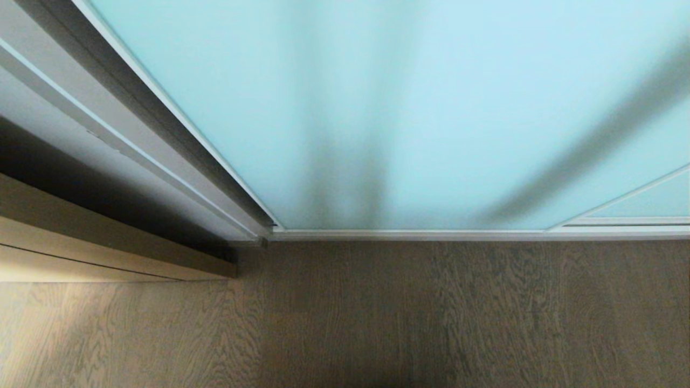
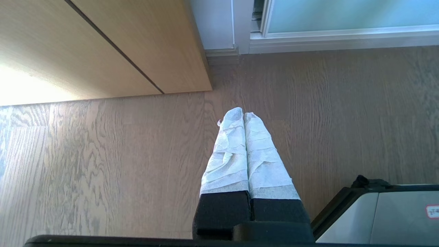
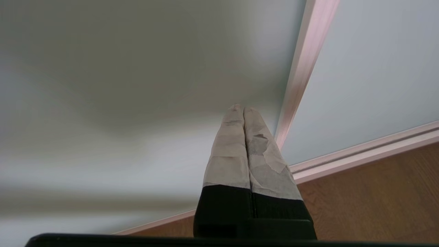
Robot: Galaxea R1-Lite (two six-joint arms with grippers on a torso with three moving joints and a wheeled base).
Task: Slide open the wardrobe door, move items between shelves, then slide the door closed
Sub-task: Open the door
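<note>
sliding wardrobe door (image 1: 409,108) slightly open, blocks shelves | light wood cabinet (image 1: 81,242) blocks left | grey wood-grain floor (image 1: 431,318) open in front

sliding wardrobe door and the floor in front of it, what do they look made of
The sliding wardrobe door looks like frosted pale aqua glass: matte, showing only blurred shadows, in a thin silver-white frame, probably metal. The floor shows grey-brown wood grain, matte; real wood or laminate cannot be told.

Two frosted aqua glass door panels, the sliding wardrobe door (image 1: 409,108) and a second panel (image 1: 652,202) at its right, one light wood cabinet (image 1: 81,242), one wood-grain floor (image 1: 431,312), two end effectors, left end effector (image 2: 242,113), right end effector (image 3: 242,108), each with two taped fingers pressed together
</note>
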